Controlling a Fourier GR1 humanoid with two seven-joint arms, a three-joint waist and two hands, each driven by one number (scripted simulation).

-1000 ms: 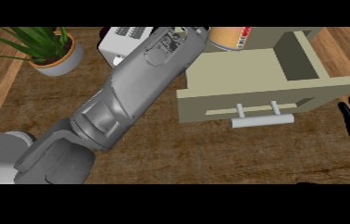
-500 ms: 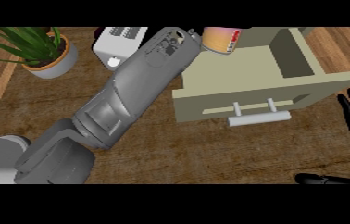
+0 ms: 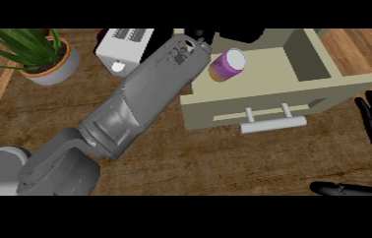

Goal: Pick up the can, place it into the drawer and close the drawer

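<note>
Over the open drawer, at the top of the head view, the left hand shows only as a few black parts past the end of the grey left forearm. The forearm runs up from the lower left and hides most of the hand, so I cannot tell whether its fingers are apart or curled.

The can sits just below those black parts, inside the drawer's left portion and right beside the forearm's wrist end. Whether the hand touches it cannot be made out. The can is tilted, its long axis leaning so that its pale round end with a purple rim faces up and toward the right, while the orange side lies lower left.

The drawer is pulled out, its beige front carrying a light bar handle that faces the lower edge of the view.

At the right edge the right hand shows as dark fingers pointing upward, straight and apart, holding nothing; another dark part of it lies near the lower right corner.

On the wooden counter, a white toaster stands left of the forearm, and a potted plant stands at the far left.
</note>
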